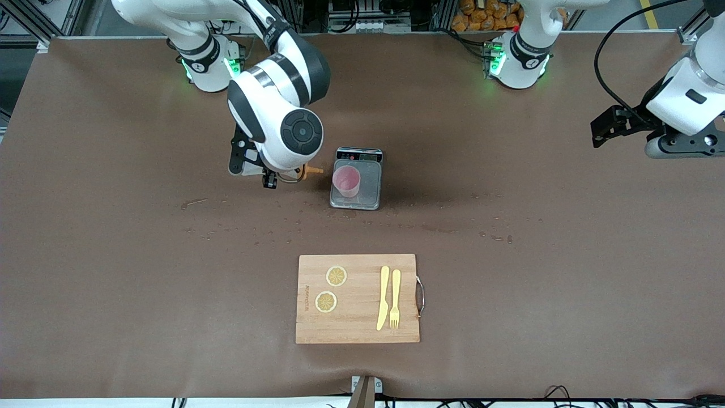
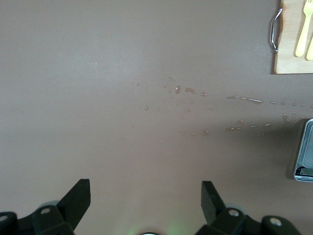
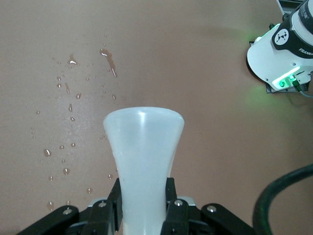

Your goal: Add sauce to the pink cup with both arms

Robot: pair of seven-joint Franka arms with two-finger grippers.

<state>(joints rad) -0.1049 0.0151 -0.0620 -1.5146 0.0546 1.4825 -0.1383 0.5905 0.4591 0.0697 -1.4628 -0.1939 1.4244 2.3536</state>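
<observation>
The pink cup [image 1: 346, 180] stands on the grey scale [image 1: 371, 195] in the middle of the table. My right gripper [image 1: 288, 175] hovers beside the scale toward the right arm's end, shut on the sauce bottle [image 3: 144, 156]. The bottle lies tilted, and its orange nozzle [image 1: 311, 170] points at the cup, just short of the rim. In the right wrist view the black fingers [image 3: 113, 200] pinch the whitish bottle's waist. My left gripper [image 1: 604, 128] waits open over bare table at the left arm's end, its fingertips [image 2: 78, 193] wide apart with nothing between them.
A wooden cutting board [image 1: 357, 323] with two lemon slices [image 1: 336, 276], a yellow knife [image 1: 383, 297] and a fork [image 1: 395, 298] lies nearer the front camera. Spilled droplets [image 1: 226, 229] dot the brown table [image 1: 113, 283] around the scale.
</observation>
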